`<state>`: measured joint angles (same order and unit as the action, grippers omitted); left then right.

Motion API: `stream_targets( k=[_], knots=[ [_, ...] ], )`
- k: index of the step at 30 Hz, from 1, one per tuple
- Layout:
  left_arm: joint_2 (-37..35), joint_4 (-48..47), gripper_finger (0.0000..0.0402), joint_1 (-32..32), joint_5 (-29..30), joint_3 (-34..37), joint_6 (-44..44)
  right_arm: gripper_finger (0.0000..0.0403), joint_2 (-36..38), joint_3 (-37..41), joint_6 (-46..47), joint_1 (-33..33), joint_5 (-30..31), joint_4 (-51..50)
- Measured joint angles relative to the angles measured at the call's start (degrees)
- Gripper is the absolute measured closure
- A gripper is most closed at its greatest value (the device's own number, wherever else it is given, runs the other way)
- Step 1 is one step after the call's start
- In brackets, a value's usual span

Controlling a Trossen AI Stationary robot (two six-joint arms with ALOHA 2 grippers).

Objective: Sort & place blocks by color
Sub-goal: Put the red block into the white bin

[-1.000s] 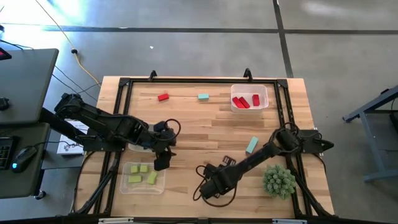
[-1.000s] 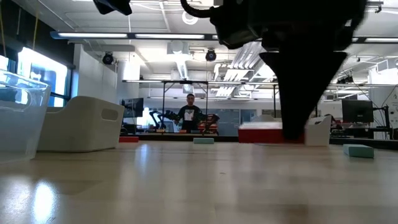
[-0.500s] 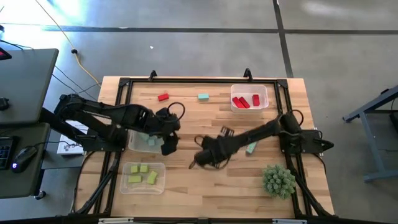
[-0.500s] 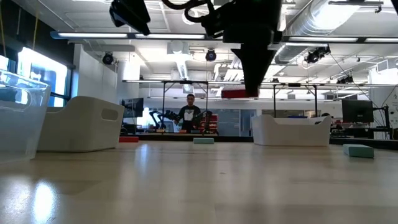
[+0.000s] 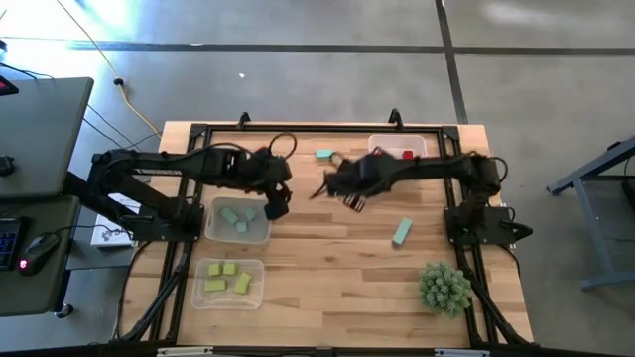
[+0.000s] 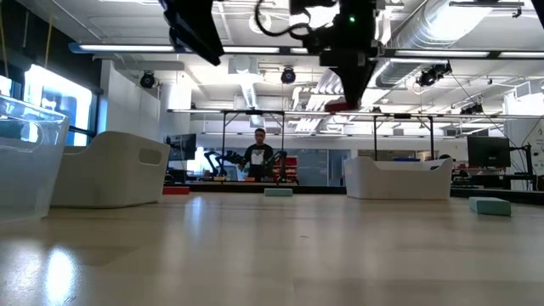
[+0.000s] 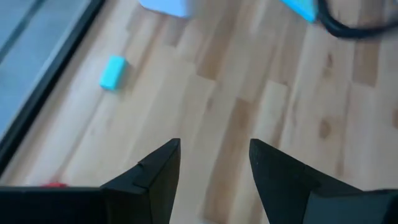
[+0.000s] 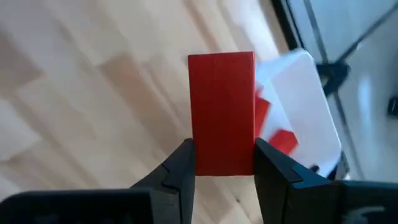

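My right gripper [image 5: 339,188] hangs over the middle of the table's far half, shut on a red block [image 8: 222,112]; the low view shows that block [image 6: 342,106] high above the wood. Just beyond it stands the clear tray [image 5: 415,147] with red blocks [image 8: 281,140]. My left gripper [image 5: 275,207] is open and empty, raised beside the tray of teal blocks [image 5: 238,220]. Loose teal blocks lie flat near the far edge [image 5: 323,155] and right of centre [image 5: 402,231]. Yellow-green blocks [image 5: 227,277] lie in the near left tray. My right gripper pinches the red block between its two fingers [image 8: 180,168], which press on the two long side faces at its lower end [image 8: 222,163]. The fingers run along the block, and most of it sticks out past the fingertips. It is lifted clear of the table.
A spiky green plant ball [image 5: 444,288] sits at the near right corner. A black frame [image 5: 298,129] runs round the table. A sliver of a red block [image 7: 56,184] shows in the left wrist view. Bare wood lies across the middle and near right.
My right gripper has risen from the near middle of the table, lifting the red block clear, and swung toward the far edge and the red tray. My left gripper has moved from beside the yellow-green tray toward the far edge, past the teal tray.
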<state>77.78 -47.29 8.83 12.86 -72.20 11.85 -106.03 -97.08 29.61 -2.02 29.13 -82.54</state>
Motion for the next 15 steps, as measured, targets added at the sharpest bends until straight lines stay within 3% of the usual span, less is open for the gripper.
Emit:
stream_targets(
  k=[6, 15],
  knots=[
    [0.0, 6.6, 0.022, 5.3, -0.1, 0.0, -3.4, 0.0302, 6.9, 6.7, -0.6, -8.7, -1.4, 0.2],
    [0.0, 20.6, 0.022, 12.0, -0.2, 0.0, -9.4, 0.0302, 16.1, 21.5, -6.2, -21.6, -11.0, 9.9]
  ],
)
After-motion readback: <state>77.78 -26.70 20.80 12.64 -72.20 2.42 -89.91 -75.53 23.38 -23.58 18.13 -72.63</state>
